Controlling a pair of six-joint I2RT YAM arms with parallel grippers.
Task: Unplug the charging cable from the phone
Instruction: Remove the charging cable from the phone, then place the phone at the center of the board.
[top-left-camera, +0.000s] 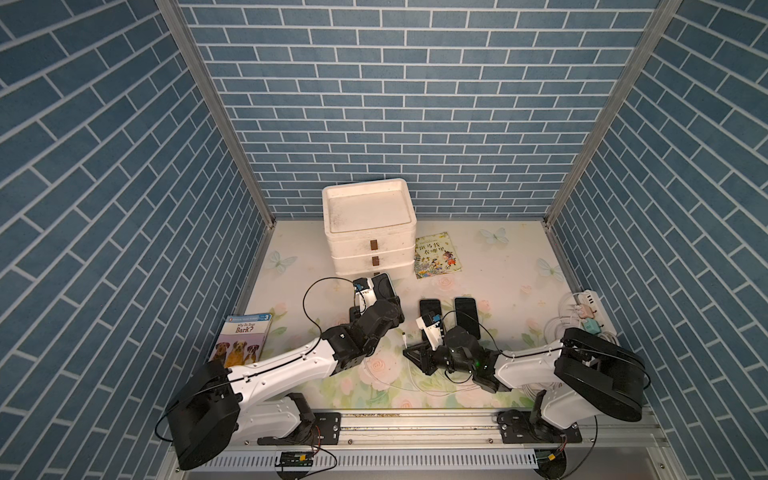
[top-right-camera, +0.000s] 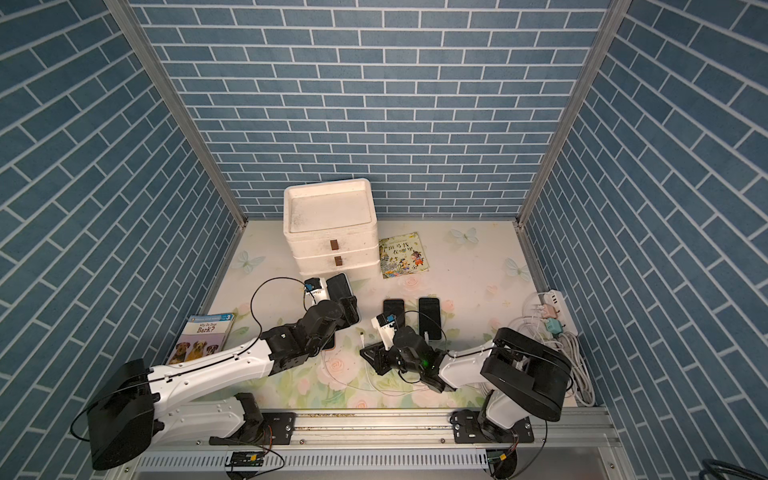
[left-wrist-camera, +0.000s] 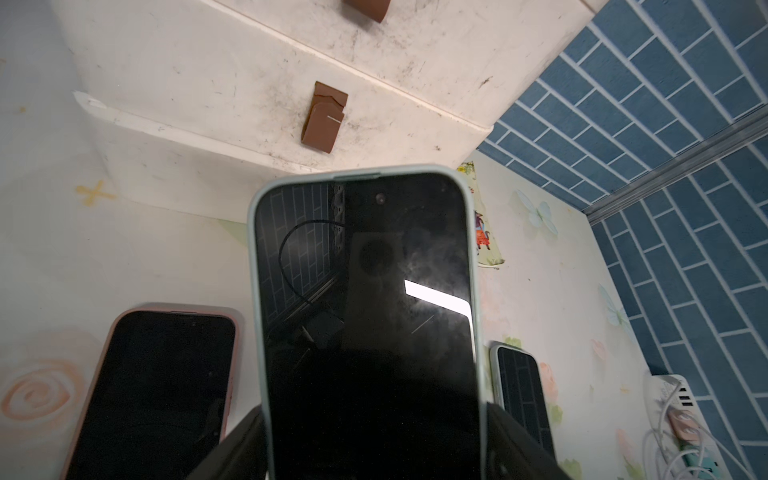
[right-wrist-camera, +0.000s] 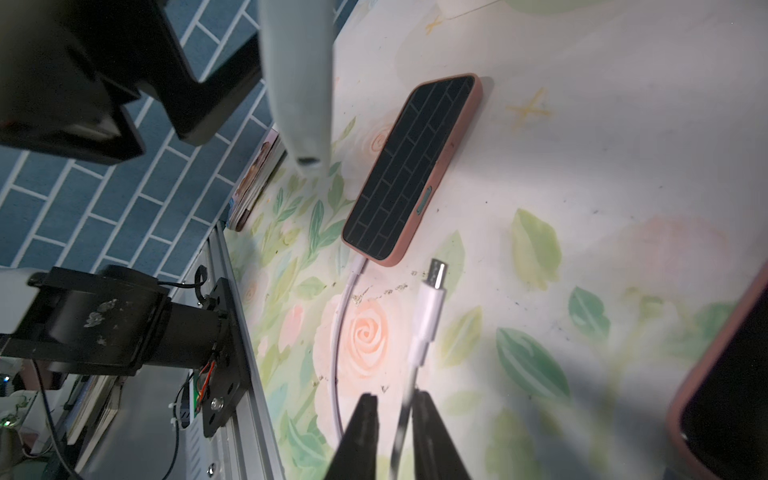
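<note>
A phone (left-wrist-camera: 365, 311) in a pale green case, its screen dark, is lifted off the table, and my left gripper (left-wrist-camera: 374, 419) is shut on its lower sides; both top views show it (top-left-camera: 384, 286) (top-right-camera: 338, 286). In the right wrist view its lower end (right-wrist-camera: 299, 83) hangs in the air with nothing in its port. The white charging cable's plug (right-wrist-camera: 432, 299) lies free of it over the floral mat (top-left-camera: 404, 334). My right gripper (right-wrist-camera: 395, 399) stands slightly open, the cable running loose between its fingers (top-left-camera: 409, 353).
A pink-cased phone (right-wrist-camera: 411, 166) lies on the mat with another white cable plugged in. Two more phones (top-left-camera: 430, 309) (top-left-camera: 467, 316) lie mid-table. A white drawer unit (top-left-camera: 370, 224) stands at the back, with books (top-left-camera: 436, 255) (top-left-camera: 243, 336) and a power strip (top-left-camera: 586, 303).
</note>
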